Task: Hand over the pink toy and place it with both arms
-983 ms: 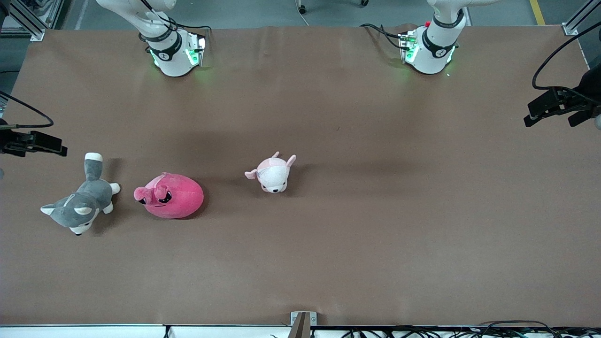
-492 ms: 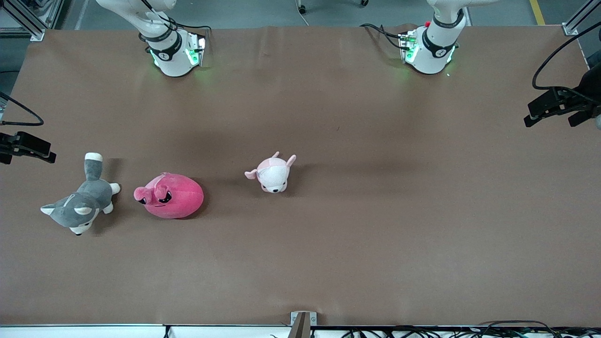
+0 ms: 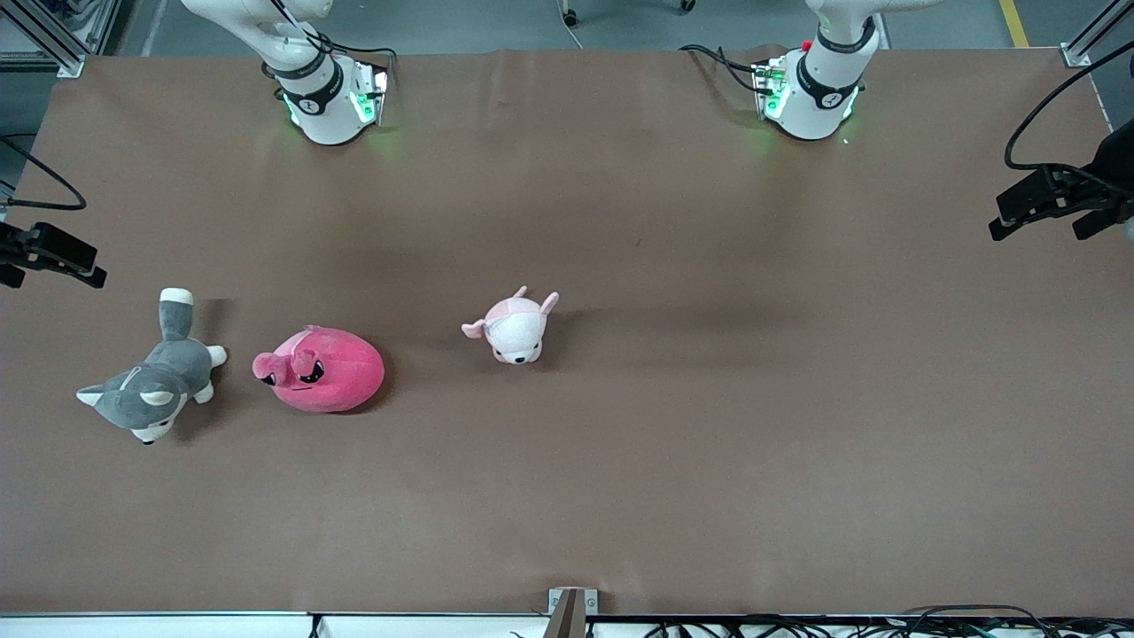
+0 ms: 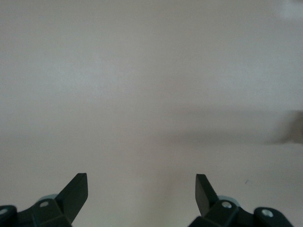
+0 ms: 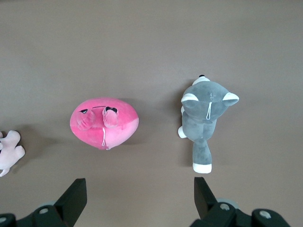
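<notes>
The pink toy (image 3: 319, 369), a round hot-pink plush with black angry eyes, lies on the brown table (image 3: 709, 399) toward the right arm's end. It also shows in the right wrist view (image 5: 104, 122). My right gripper (image 3: 55, 270) hangs open and empty high over the table edge at the right arm's end; in its wrist view (image 5: 139, 191) the jaws stand wide apart above the toys. My left gripper (image 3: 1038, 221) hangs open and empty over the table edge at the left arm's end; its wrist view (image 4: 141, 189) shows only bare surface.
A grey-and-white husky plush (image 3: 146, 390) lies beside the pink toy, closer to the right arm's end (image 5: 204, 118). A small pale pink-and-white plush (image 3: 514, 330) lies near the table's middle, partly in the right wrist view (image 5: 9, 151).
My right gripper has shifted a little toward the right arm's end of the table. The toys and the left gripper have not moved.
</notes>
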`<move>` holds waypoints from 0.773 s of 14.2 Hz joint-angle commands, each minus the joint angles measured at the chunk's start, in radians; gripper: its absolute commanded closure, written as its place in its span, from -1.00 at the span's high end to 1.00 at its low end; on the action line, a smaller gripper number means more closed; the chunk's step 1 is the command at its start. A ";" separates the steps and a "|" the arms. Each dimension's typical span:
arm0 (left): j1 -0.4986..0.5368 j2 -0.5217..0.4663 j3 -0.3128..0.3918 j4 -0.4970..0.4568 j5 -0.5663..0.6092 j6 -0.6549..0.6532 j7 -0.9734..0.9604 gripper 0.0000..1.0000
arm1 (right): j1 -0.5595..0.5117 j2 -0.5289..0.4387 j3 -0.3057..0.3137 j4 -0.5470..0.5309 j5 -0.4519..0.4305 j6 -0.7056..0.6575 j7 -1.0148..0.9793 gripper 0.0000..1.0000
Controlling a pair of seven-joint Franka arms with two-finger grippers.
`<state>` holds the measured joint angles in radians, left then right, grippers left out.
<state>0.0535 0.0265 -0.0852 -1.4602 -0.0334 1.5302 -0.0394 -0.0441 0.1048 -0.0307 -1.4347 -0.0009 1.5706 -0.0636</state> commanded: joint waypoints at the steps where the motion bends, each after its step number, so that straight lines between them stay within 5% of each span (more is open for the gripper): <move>1: -0.001 -0.011 0.001 0.001 -0.003 0.010 -0.002 1.00 | 0.000 -0.111 0.005 -0.146 0.007 0.052 0.013 1.00; 11: -0.001 -0.011 0.001 0.001 -0.005 0.010 -0.002 1.00 | 0.000 -0.158 0.006 -0.224 -0.008 0.080 0.011 1.00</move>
<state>0.0535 0.0265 -0.0853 -1.4601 -0.0334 1.5373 -0.0395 -0.0439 -0.0209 -0.0292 -1.6193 -0.0018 1.6339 -0.0636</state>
